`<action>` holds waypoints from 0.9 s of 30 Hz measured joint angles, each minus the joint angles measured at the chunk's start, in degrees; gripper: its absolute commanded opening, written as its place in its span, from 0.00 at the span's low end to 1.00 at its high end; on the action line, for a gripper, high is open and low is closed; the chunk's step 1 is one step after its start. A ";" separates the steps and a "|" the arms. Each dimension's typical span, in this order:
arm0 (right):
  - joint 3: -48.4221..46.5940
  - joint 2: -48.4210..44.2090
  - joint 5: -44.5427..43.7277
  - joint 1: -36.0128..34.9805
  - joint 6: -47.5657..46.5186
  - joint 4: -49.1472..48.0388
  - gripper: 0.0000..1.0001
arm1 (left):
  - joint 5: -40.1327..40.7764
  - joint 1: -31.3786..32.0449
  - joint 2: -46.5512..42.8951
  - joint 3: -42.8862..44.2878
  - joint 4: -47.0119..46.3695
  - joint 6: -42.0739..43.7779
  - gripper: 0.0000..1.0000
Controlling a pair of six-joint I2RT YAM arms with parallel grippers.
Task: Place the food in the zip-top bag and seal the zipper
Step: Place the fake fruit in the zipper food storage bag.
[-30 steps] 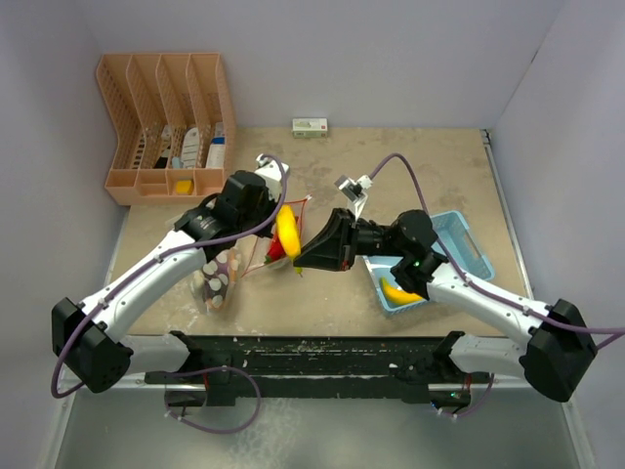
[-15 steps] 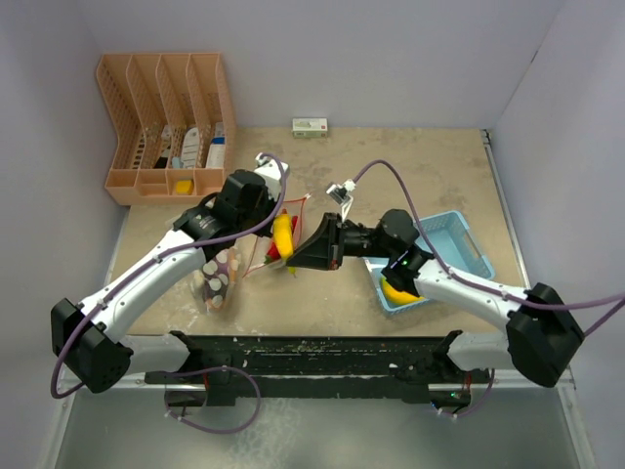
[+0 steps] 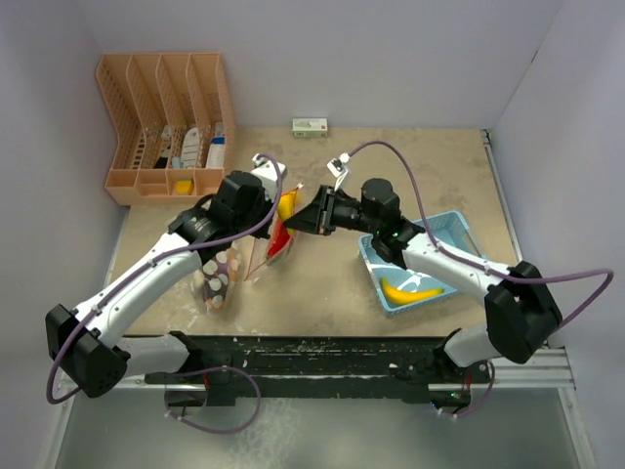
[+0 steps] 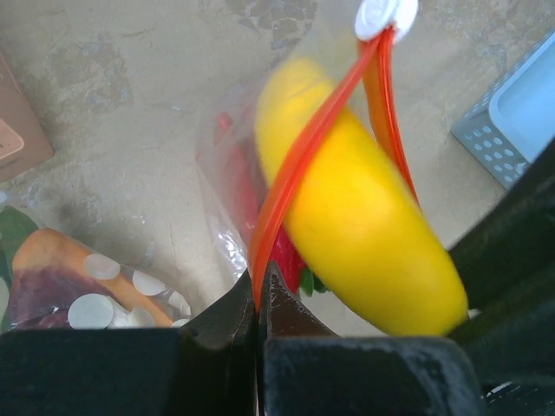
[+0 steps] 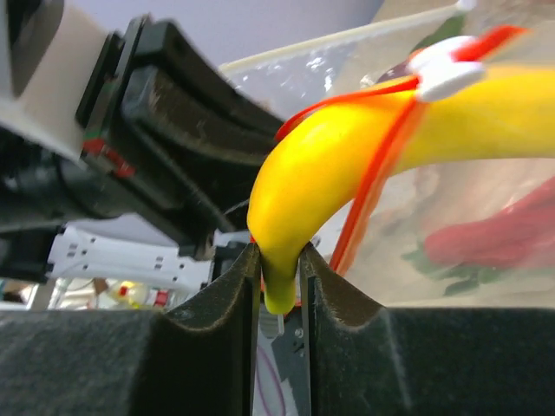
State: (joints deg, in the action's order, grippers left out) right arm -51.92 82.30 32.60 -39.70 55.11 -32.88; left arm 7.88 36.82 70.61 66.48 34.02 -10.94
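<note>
The clear zip-top bag (image 3: pixel 262 252) hangs from my left gripper (image 3: pixel 277 198), which is shut on its red-orange zipper (image 4: pixel 299 165) at the end of the mouth far from the white slider (image 4: pixel 386 13). A yellow banana (image 4: pixel 364 225) is pushed through the open mouth between the two zipper strips. My right gripper (image 5: pixel 279 260) is opening around the banana's near end (image 5: pixel 279 290), and the rest of the fruit (image 5: pixel 347 165) reaches into the bag. A red chili (image 4: pixel 247 191) and green leaf lie inside the bag. In the top view the right gripper (image 3: pixel 303 219) sits right at the bag's mouth.
A light blue basket (image 3: pixel 467 244) at the right holds another yellow banana (image 3: pixel 410 291). An orange desk organizer (image 3: pixel 166 127) stands at the back left, with a small white box (image 3: pixel 310 126) by the back wall. Dotted plastic with orange contents (image 3: pixel 220 278) lies under my left arm.
My right arm has swung left and farther back, carrying the banana up to and through the bag's mouth. The left gripper has kept its grip on the zipper, with the bag tilting more upright.
</note>
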 measured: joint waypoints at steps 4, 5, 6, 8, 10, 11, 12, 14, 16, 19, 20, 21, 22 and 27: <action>-5.35 0.68 -4.28 0.39 -2.36 8.90 0.53 | 0.00 0.00 -0.48 0.04 0.02 -0.02 0.00; -5.99 0.50 -4.98 0.37 -2.80 10.27 0.63 | 0.00 0.00 -0.50 0.07 0.02 -0.02 0.00; -6.27 0.04 -5.86 0.37 -3.58 11.78 0.70 | -0.02 0.00 -0.50 0.07 0.04 0.00 0.00; -6.25 -1.11 -6.62 0.35 -4.24 14.51 0.82 | -0.02 0.00 -0.50 0.07 0.07 -0.02 0.00; -6.16 -2.78 -7.63 0.35 -5.18 17.38 0.89 | -0.02 0.00 -0.50 0.07 0.07 0.00 0.00; -5.99 -4.11 -8.04 0.35 -5.62 18.88 0.89 | -0.02 0.00 -0.50 0.07 0.07 0.00 0.00; -5.90 -5.81 -8.81 0.35 -6.19 20.96 0.88 | -0.02 0.00 -0.50 0.07 0.04 -0.02 0.00; -5.90 -9.86 -11.08 0.33 -7.13 25.66 0.94 | -0.02 0.00 -0.50 0.07 0.02 -0.02 0.00; -5.97 -14.25 -13.97 0.42 -6.97 31.23 1.00 | 0.02 0.00 -0.50 0.07 0.04 0.00 0.00; -6.38 -19.87 -21.33 1.51 -6.05 42.99 0.99 | 0.24 0.00 -0.52 0.07 0.00 -0.02 0.00; -6.58 -20.68 -23.80 2.16 -5.57 46.66 1.00 | 0.26 0.00 -0.57 0.07 -0.02 -0.02 0.00; -6.62 -21.16 -26.91 3.15 -4.90 51.30 1.00 | 0.26 0.00 -0.66 0.07 -0.04 -0.02 0.00; -6.58 -21.11 -29.66 4.37 -4.11 56.00 1.00 | 0.26 0.00 -0.79 0.04 -0.04 -0.02 0.00; -1.31 -16.57 -36.44 11.89 -1.81 70.93 0.99 | 0.20 0.00 -1.92 0.04 -0.07 -0.02 0.00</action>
State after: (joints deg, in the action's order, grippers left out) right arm -53.23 65.73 -3.84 -27.81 53.30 38.04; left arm 8.08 36.82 68.69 66.52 33.95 -10.96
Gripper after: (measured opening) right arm 0.994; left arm 0.003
